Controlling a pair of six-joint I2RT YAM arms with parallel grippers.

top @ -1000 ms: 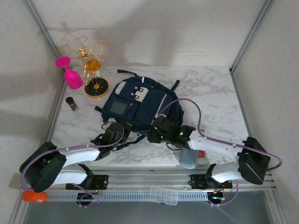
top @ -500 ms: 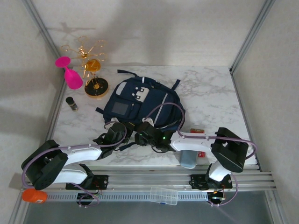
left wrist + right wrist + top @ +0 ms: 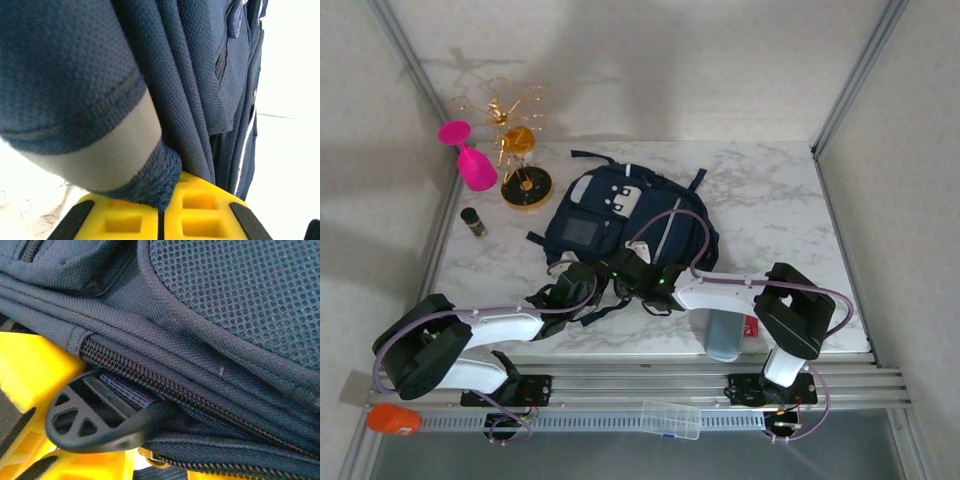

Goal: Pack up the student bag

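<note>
- The backpack lies flat on the marble table, a little left of centre in the overhead view, with its grey square panel facing up and its dark straps trailing toward the bottom of the frame.
- The left gripper sits at the backpack's lower left edge, among the straps.
- In the left wrist view its yellow pads are pressed together with only a thin seam between them. The tip of a navy fold with a grey band runs down into that seam, nipped there.
- The right gripper is against the backpack's lower edge, just beside the left one.
- In the right wrist view a black plastic pull tab lies over a yellow pad, below a zipper. These fingers are partly open.
- A pink goblet, a gold wire rack and a small dark bottle stand at the upper left.
</note>
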